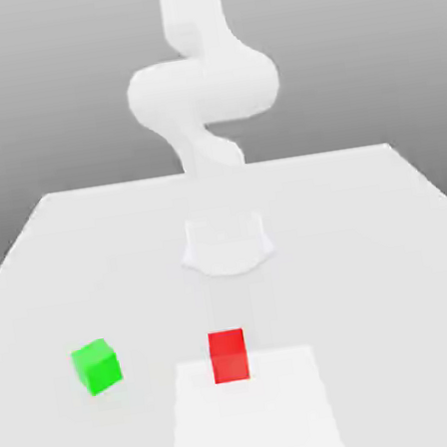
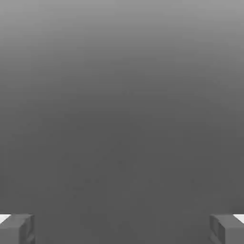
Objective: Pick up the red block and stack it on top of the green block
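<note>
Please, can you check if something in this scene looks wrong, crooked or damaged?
Nothing looks damaged or spilled. The green block is turned at an angle to the table's edges, at the exterior view's left, while the red block sits square to them. That is harmless for stacking, I think.

A pale, almost white tabletop (image 1: 357, 278) reaches from near to far, its left and right edges drawing closer together toward a straight far edge. A brighter white rectangular patch (image 1: 254, 425) lies on its near part, around the middle. Beyond the far edge, a plain grey backdrop (image 1: 346, 68) shades from lighter above to darker lower down, and the light on the tabletop is bright and even.
</note>
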You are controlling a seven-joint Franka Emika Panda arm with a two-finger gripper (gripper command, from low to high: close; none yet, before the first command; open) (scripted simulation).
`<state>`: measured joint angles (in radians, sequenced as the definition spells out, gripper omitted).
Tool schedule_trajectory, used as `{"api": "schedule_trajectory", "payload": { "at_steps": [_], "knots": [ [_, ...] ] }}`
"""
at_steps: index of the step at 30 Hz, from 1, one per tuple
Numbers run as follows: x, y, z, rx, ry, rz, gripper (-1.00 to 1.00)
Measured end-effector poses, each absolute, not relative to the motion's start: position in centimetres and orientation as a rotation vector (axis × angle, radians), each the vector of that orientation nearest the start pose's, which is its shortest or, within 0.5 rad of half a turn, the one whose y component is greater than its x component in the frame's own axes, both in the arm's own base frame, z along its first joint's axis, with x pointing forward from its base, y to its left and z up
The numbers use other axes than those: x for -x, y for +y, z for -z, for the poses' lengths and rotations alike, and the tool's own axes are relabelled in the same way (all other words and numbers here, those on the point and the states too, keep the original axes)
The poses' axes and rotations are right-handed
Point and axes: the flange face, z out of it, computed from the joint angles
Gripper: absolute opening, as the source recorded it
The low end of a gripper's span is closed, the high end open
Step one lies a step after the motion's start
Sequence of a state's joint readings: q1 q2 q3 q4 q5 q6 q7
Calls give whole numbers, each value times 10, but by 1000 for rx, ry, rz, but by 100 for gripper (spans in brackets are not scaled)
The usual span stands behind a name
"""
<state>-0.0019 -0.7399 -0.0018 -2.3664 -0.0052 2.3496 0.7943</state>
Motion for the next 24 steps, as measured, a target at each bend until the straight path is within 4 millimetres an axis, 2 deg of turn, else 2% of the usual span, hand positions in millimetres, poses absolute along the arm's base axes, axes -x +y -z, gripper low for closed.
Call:
{"api": "schedule_trajectory", "payload": {
  "at_steps": [4,7,9,12,18,20,23,24],
  "knots": [
    [-406,-6,-562,2612,1087,780,0],
    [-415,-10,-487,2689,1111,645,0],
    [-413,-12,-436,2736,1125,548,0],
    [-399,-16,-361,2803,1144,388,0],
    [-340,-20,-209,2905,1169,43,0],
    [-333,-20,-182,2912,1171,11,0],
    [-330,-20,-155,2915,1171,1,0],
    [-329,-20,-147,2915,1171,1,-100]
  ]
}}
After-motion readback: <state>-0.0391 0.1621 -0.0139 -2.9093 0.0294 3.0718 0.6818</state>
